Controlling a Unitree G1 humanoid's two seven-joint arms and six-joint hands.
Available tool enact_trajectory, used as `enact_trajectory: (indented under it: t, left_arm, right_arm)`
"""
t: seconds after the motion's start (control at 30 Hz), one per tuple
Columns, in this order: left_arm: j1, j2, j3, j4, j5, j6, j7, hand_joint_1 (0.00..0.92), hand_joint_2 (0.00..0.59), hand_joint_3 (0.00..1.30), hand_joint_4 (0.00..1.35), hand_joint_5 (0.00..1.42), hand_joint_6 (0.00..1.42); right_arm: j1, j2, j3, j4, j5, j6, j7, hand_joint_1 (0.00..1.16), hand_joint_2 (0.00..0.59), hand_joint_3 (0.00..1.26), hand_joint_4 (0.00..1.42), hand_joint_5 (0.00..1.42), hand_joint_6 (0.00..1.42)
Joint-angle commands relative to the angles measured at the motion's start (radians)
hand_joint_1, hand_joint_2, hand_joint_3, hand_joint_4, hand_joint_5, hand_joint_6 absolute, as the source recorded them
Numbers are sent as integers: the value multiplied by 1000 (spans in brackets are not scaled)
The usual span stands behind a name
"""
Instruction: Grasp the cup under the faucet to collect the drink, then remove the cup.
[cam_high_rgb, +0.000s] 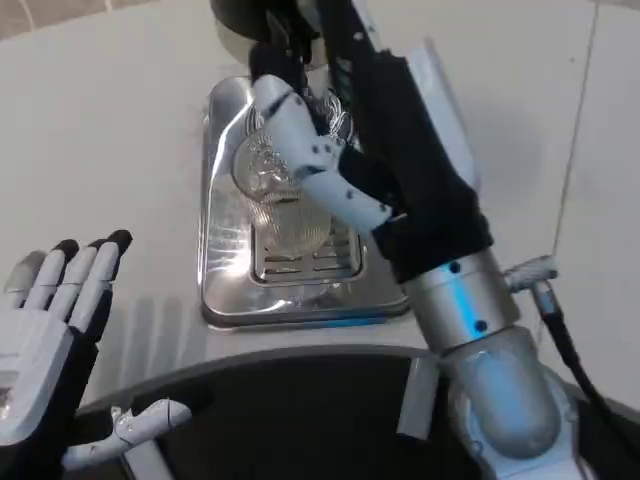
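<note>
At the centre of the frame, the right hand (300, 150) spreads its white and black fingers above a clear ribbed plastic cup (268, 170), which stands on the shiny metal drip tray (228, 290) with a slotted grate. Just above it, at the top edge, sits the dark dispenser body (250, 25). Lower left, the left hand (50, 330) hovers over the white table (110, 130), fingers straight and slightly apart, holding nothing.
</note>
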Motion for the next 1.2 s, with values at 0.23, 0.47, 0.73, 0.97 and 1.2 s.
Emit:
enact_trajectory:
  t: [0.23,0.47,0.73,0.97,1.2]
  left_arm:
    - [11,-1,15,9,-7,-4,5,0,113,0,0,0,0]
    - [6,-3,19,19,-10,-5,12,0,113,0,0,0,0]
    - [-1,-3,17,35,-21,-10,17,0,113,0,0,0,0]
    - [-7,-4,18,43,-27,-12,19,0,116,0,0,0,0]
    - [-11,-8,21,53,-35,-22,21,0,117,0,0,0,0]
  right_arm:
    - [-16,45,22,50,42,29,-41,444,586,0,0,0,0]
    - [-22,40,33,65,72,35,-39,410,586,0,0,0,0]
    - [-47,23,43,100,121,45,7,390,586,0,0,0,0]
    - [-53,20,42,112,137,70,20,313,586,0,0,0,0]
    - [-80,-7,65,77,109,123,50,159,550,2,0,0,0]
